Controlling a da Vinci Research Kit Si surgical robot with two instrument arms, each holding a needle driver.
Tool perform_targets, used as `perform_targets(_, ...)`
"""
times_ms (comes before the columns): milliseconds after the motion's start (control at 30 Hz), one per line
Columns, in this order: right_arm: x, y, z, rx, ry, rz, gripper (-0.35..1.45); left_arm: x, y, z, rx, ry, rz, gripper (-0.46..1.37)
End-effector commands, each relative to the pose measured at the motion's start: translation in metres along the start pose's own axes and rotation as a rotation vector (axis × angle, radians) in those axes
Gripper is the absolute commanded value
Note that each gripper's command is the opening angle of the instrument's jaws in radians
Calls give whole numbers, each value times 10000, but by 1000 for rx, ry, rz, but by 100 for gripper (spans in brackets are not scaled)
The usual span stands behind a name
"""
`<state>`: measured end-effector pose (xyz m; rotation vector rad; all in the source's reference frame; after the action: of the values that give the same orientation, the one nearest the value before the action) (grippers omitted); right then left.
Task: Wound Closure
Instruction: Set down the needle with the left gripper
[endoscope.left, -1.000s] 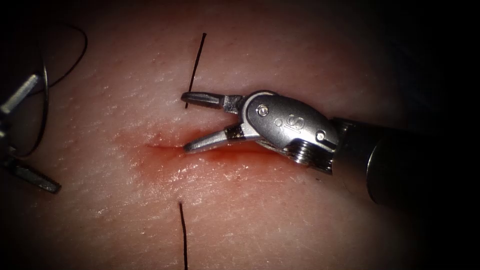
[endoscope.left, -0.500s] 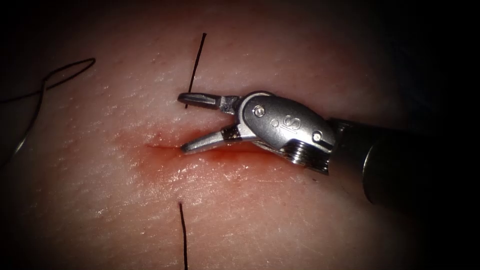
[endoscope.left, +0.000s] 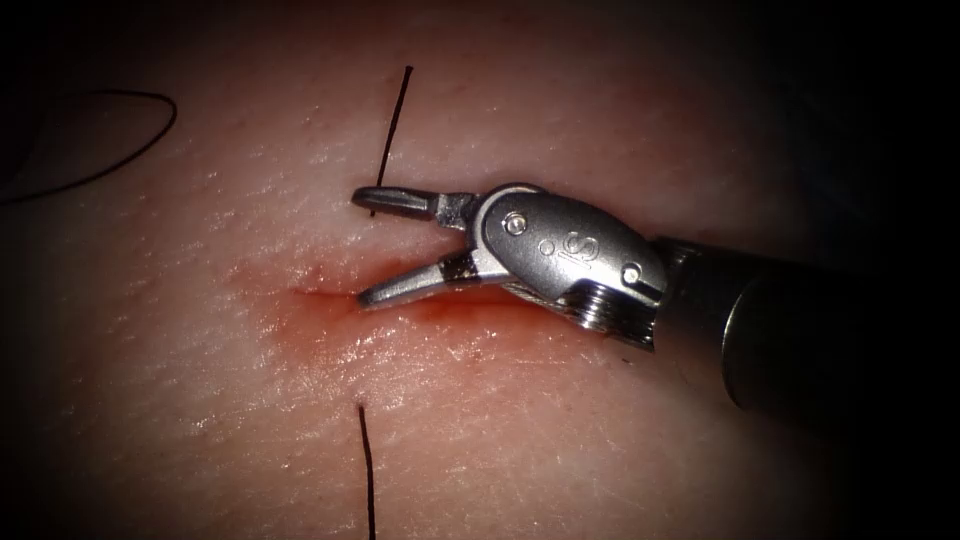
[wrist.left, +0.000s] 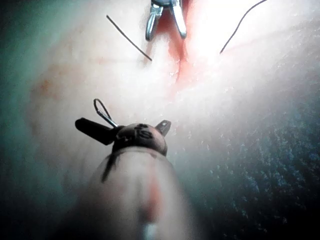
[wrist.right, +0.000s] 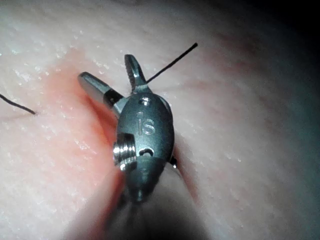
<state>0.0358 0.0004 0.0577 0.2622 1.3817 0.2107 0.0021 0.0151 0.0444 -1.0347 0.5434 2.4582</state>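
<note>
Our right pincer (endoscope.left: 362, 247) is wide open and holds nothing. One tip lies across the low end of a short thread (endoscope.left: 395, 125), and the other tip rests along the cut (endoscope.left: 320, 293) in the tissue (endoscope.left: 550, 440). Our left pincer (wrist.left: 122, 123) is wide open too and holds nothing, with a small thread loop (wrist.left: 102, 110) just beside one tip.

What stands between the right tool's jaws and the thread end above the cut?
Nothing visible does. The right tool is open and empty; its upper jaw's tip crosses the foot of the thread end, and its lower jaw lies over the cut. The left tool is open too.
</note>
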Motion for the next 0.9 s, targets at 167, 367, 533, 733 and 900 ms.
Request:
perform_targets(167,-1,-1,0,5,1,-3,90,22,3,30,-27,70,8,115)
perform_targets(367,0,-1,-3,9,-2,-2,87,35,28,61,-88,137,14,110)
perform_targets(533,0,-1,-2,8,-2,-1,88,33,68,97,-170,150,4,108)
perform_targets(733,1,-1,-3,11,-4,-1,89,20,99,132,-213,152,-16,107)
perform_targets(900,1,-2,-4,12,-4,-2,89,3,112,155,-231,175,-56,106)
